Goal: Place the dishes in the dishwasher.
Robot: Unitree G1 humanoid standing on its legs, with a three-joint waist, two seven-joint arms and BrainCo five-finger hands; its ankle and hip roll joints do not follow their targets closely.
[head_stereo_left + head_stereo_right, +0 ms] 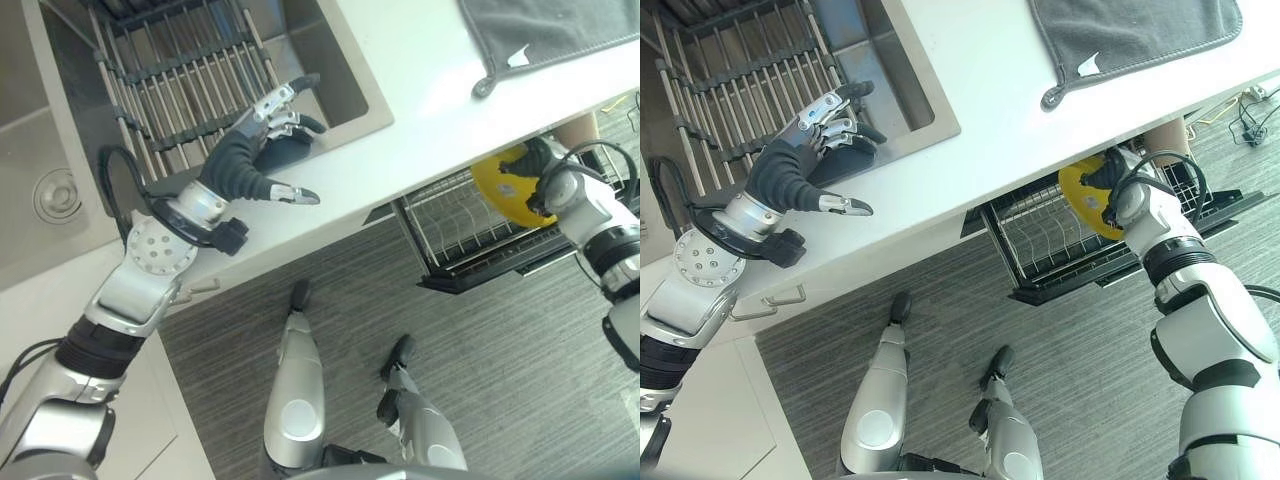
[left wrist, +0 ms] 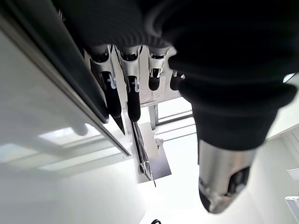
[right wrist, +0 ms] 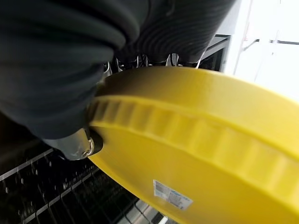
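Note:
My right hand (image 1: 1118,172) is shut on a yellow plate (image 1: 1082,195), thumb on one face and fingers behind the other, as the right wrist view shows on the plate (image 3: 201,144). It holds the plate on edge over the pulled-out wire dishwasher rack (image 1: 1040,240) under the counter edge. The same plate (image 1: 505,185) and rack (image 1: 460,230) appear at the right of the left eye view. My left hand (image 1: 262,140) hovers open above the sink's front rim, fingers straight, holding nothing; its fingers (image 2: 119,98) show in the left wrist view.
A metal roll-up drying rack (image 1: 175,80) lies across the sink (image 1: 340,70). A white counter (image 1: 430,90) runs to the right, with a grey cloth mat (image 1: 550,30) at its far end. Grey plank floor (image 1: 400,300) lies below.

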